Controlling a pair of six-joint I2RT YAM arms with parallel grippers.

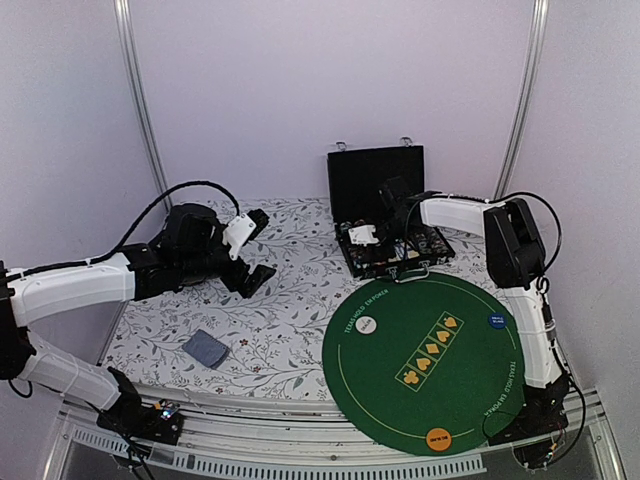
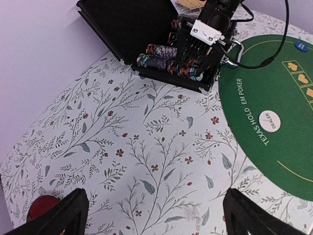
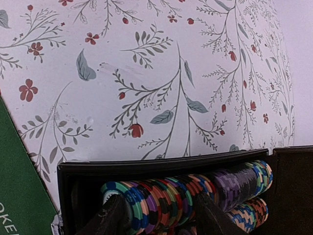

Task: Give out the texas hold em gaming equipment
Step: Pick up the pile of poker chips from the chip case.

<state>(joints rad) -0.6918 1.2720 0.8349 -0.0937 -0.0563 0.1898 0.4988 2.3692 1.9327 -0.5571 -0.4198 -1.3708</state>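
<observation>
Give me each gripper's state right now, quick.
Left gripper: open, empty.
Right gripper: fingers either side of a row of chips in the case; whether it grips them cannot be told.

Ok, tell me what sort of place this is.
Probably a lab test booth staged for poker: bare pale walls, a green Texas Hold'em mat, an open black case of chips.

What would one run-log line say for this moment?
left claw: open, above floral cloth | right claw: over open case, fingers astride poker chips, grip unclear | dealer disc: on green mat
</observation>
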